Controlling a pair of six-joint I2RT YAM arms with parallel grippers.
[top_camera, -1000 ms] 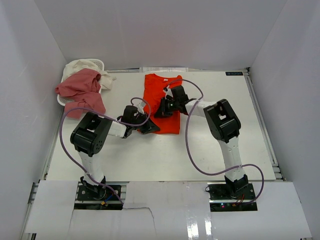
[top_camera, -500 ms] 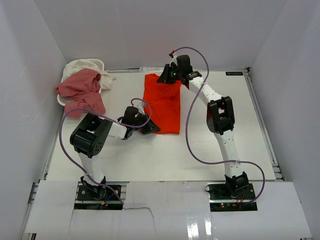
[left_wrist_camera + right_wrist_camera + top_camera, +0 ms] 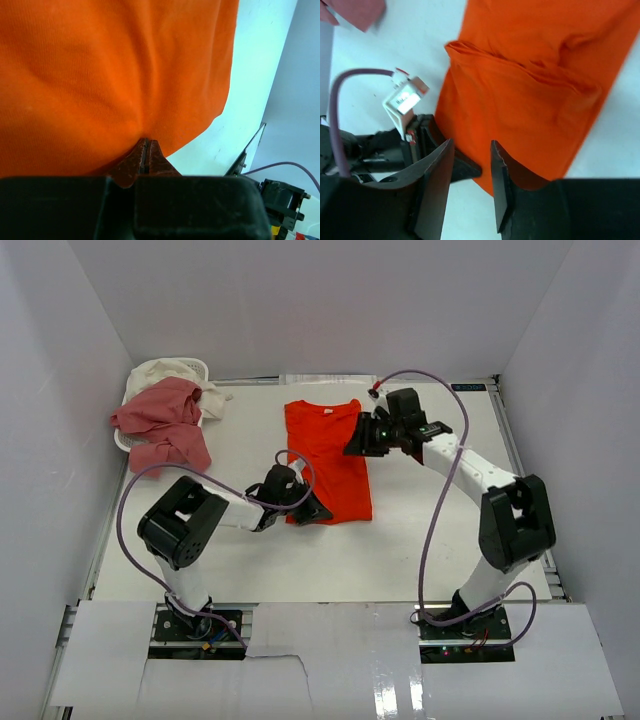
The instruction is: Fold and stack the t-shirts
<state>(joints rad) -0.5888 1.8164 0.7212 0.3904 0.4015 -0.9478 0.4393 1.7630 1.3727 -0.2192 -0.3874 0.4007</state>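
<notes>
Arms (image 3: 465, 460): white links, black joints, purple cables (image 3: 428, 530); left tool (image 3: 145, 150), right tool (image 3: 471, 146) black.

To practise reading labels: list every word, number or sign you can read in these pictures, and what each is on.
No text is readable in any view.
Too small to read: dark label at the far edge of the table.
Too small to read: pale neck tag in the orange shirt.

Flat at centre — orange-red t-shirt (image 3: 325, 455), folded narrow; pink t-shirt (image 3: 160, 420) crumpled far left; cream t-shirt (image 3: 165, 370) bunched behind.
</notes>
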